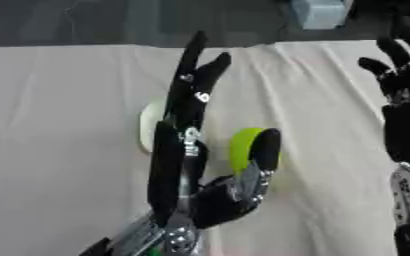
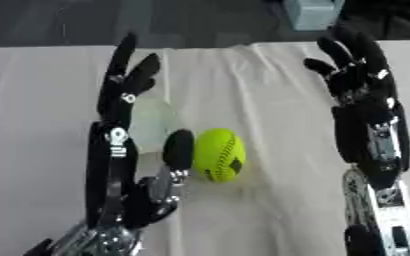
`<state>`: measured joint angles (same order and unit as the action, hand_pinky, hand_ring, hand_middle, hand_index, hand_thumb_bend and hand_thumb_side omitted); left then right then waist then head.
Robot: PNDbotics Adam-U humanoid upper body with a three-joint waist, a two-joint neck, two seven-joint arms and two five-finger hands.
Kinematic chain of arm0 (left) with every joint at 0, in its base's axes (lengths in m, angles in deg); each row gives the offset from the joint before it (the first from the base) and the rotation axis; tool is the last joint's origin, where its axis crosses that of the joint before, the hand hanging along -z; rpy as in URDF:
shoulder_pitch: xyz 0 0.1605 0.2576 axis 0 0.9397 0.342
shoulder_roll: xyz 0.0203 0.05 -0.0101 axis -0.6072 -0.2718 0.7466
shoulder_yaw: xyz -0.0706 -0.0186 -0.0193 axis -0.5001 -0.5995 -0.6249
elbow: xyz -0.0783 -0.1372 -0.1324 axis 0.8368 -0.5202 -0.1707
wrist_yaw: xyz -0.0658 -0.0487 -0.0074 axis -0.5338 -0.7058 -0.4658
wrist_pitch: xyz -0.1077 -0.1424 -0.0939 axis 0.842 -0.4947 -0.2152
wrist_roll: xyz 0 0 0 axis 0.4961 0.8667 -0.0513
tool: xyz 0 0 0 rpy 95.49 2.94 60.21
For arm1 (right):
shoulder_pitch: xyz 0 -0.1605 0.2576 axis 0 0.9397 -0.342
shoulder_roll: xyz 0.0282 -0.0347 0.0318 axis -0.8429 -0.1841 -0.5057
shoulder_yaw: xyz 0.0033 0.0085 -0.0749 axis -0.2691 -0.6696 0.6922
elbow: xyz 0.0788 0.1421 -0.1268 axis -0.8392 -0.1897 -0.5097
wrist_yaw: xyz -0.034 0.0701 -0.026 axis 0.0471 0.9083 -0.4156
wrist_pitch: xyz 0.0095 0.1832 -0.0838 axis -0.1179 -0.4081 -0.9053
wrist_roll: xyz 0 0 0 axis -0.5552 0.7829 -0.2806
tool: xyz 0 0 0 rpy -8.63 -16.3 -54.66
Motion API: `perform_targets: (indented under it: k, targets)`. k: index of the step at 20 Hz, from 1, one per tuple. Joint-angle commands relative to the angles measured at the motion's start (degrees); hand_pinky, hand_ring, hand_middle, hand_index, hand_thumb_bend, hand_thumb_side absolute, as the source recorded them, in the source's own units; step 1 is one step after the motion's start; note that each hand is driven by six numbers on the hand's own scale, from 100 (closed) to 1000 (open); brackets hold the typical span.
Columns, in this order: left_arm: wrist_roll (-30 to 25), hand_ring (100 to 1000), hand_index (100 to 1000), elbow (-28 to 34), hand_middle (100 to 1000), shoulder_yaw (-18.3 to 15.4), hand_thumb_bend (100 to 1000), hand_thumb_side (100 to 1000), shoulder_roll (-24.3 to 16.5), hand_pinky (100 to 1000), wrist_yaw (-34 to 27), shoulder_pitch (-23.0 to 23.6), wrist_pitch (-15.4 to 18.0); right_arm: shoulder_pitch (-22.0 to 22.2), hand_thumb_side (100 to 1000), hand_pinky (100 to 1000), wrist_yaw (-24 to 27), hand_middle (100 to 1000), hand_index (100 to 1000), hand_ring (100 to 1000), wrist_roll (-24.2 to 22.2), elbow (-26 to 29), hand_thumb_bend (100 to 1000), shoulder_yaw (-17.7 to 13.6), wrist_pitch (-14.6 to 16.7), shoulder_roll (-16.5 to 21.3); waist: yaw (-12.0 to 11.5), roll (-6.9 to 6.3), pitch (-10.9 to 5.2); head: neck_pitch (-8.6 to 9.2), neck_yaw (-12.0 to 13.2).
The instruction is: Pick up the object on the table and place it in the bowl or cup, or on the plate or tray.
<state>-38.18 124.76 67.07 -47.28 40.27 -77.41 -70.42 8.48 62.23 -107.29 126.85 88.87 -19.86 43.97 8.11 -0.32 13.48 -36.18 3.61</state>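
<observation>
White cloth (image 2: pixel 270 210) covers the table, dark floor beyond. One yellow-green ball (image 2: pixel 219 154) lies on the table, well below the left hand's (image 2: pixel 112 165) thumb. One pale round dish (image 2: pixel 152 121) sits behind the hand's straight, spread fingers, which hold nothing. The right hand (image 2: pixel 366 100) waits apart, likewise open and empty. The ball looks light, stiff and apt to roll; grasping across its middle seems best.

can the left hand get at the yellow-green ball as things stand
Probably yes. The left hand is open, fingers straight up, its thumb well above the ball, and nothing lies between them. The pale dish sits behind, out of the way.
</observation>
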Motion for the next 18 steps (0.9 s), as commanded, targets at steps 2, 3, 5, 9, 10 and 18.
perform_targets:
  k: [2,3,5,9,10,18]
  targets:
    - [0.3,848,924,1.0,1000,0.4,404,1000,0.2,784,-0.9,-0.8,0.2,-0.8,833,874,0.0,959,1000,953,-0.2,1.0,100,0.0,-0.2,0.4,0.1,-0.16,-0.34,0.68,0.6]
    - [0.3,834,911,1.0,1000,0.5,461,1000,0.1,778,-0.8,-0.8,0.0,-0.8,835,875,0.0,959,1000,953,-0.3,1.0,100,0.0,-0.2,0.4,0.1,-0.18,-0.13,0.68,0.6]
    - [-0.7,823,905,1.0,1000,0.5,499,1000,-0.5,767,-0.2,-0.8,-1.0,-0.7,836,875,-0.1,959,1000,953,-0.2,1.1,100,-0.2,-0.3,0.5,0.2,-0.22,0.31,0.65,0.7]
    - [-7.8,807,896,1.0,1000,0.3,650,1000,-4.5,736,1.5,-1.5,-5.4,-0.3,839,877,-0.4,959,1000,955,-0.3,0.9,100,-0.3,-0.4,0.9,0.0,-0.41,0.52,-0.38,0.8]
    - [-9.7,800,902,1.0,1000,0.1,682,1000,-5.6,720,1.7,-1.8,-6.3,-0.1,841,879,-0.4,959,1000,956,-0.4,0.9,100,-0.2,-0.4,1.0,-0.1,-0.52,0.47,-0.59,0.8]
    - [-24.5,849,941,1.0,1000,-2.5,729,1000,-17.3,792,2.5,-4.4,-7.0,1.1,843,880,-0.7,957,1000,957,-0.9,0.7,100,-0.1,-1.0,1.6,-0.3,-1.59,-0.18,-1.64,0.9]
